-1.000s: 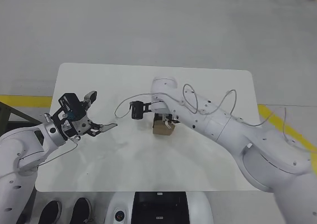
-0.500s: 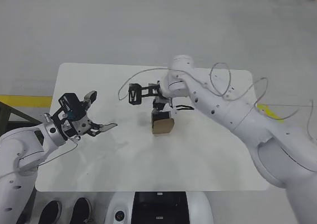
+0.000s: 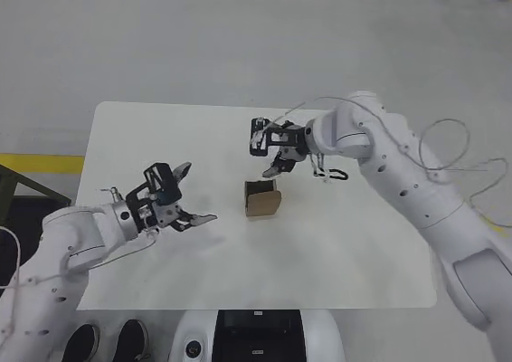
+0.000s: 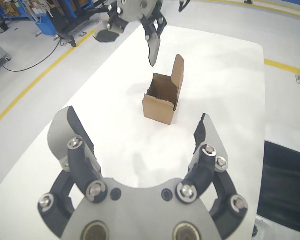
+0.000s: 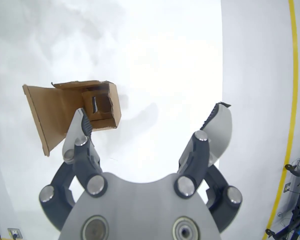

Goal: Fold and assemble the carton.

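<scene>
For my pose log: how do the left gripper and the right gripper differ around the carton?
The left gripper faces the carton from the side; the right gripper points down from above it. The left gripper stands apart from it; the right gripper hangs closer. Both are open and empty.

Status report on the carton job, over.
Left gripper open, right gripper open, both empty. Carton upright on table, lid flap standing up. Nothing in the way.
</scene>
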You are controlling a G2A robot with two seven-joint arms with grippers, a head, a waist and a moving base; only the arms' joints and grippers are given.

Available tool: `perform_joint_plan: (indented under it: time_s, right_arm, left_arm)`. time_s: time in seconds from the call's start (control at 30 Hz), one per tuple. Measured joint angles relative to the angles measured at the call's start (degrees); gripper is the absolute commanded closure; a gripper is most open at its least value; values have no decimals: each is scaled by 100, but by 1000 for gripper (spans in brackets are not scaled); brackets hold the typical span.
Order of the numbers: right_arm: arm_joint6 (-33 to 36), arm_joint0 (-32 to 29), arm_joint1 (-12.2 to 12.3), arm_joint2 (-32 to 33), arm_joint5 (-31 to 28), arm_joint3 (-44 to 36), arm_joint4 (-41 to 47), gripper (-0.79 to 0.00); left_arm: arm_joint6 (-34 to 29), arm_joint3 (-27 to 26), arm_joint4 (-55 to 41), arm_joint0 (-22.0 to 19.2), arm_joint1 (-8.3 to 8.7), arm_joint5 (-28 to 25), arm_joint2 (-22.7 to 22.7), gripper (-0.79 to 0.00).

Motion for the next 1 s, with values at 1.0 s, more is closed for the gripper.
perform_joint_plan:
  time_s: [1.0]
  right_arm:
    - [70, -1490, 673, 1347, -129, -1308, -219, -785]
  left_arm:
    - [-762, 864, 1314, -1607, -312, 1353, 1929, -785]
